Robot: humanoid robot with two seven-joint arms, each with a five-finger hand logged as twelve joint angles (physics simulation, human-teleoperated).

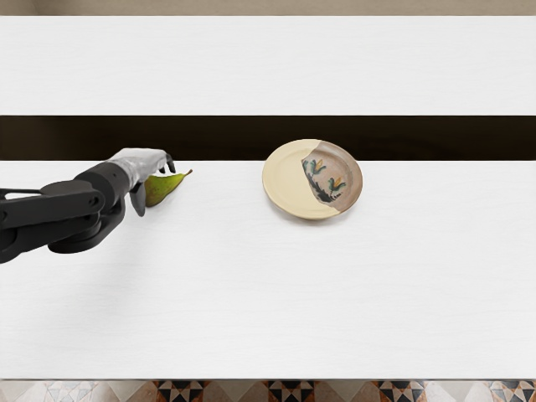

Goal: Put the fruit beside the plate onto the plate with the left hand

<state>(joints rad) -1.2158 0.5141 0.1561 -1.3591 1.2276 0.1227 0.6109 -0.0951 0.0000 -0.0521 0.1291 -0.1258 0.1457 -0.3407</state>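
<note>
Pear point(165, 188) | long axis diagonal, stem toward plate point(283, 181) | left hand point(141, 165) at base

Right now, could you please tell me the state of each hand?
Left hand: at the pear, beside the plate; whether it grips it cannot be told.
Right hand: not in view.

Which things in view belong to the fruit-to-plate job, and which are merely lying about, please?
Belonging to the job:
- green pear, left of the plate
- plate
- left hand, at the pear

Merely there:
- white table underneath
- tiled floor along the bottom edge
</note>
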